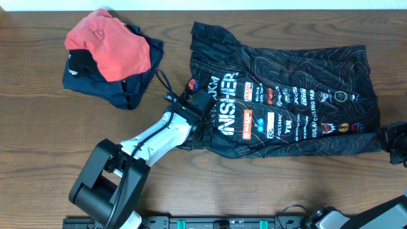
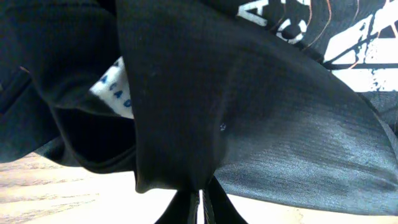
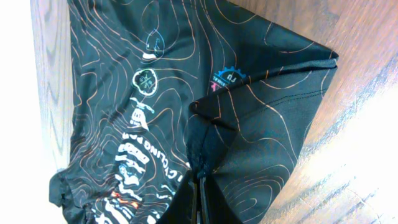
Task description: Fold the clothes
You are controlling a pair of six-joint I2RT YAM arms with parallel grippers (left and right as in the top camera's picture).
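Observation:
The clothes, a black jersey [image 1: 286, 95] with orange contour lines, white lettering and small logos, lies spread across the right half of the table. My left gripper [image 1: 206, 109] is at its left edge, shut on a bunch of black fabric. In the left wrist view that fabric [image 2: 249, 93] hangs lifted from the closed gripper [image 2: 200, 202], with a white label [image 2: 112, 87] showing inside. My right gripper [image 1: 389, 141] is at the jersey's lower right corner. In the right wrist view the gripper [image 3: 200, 186] pinches a fold of the jersey [image 3: 155, 81].
A coral-red garment [image 1: 105, 41] lies on top of a navy garment [image 1: 130, 86] at the table's upper left. The left arm [image 1: 146, 143] reaches in from the front left. Bare wood table [image 1: 51, 127] shows to the left and along the front.

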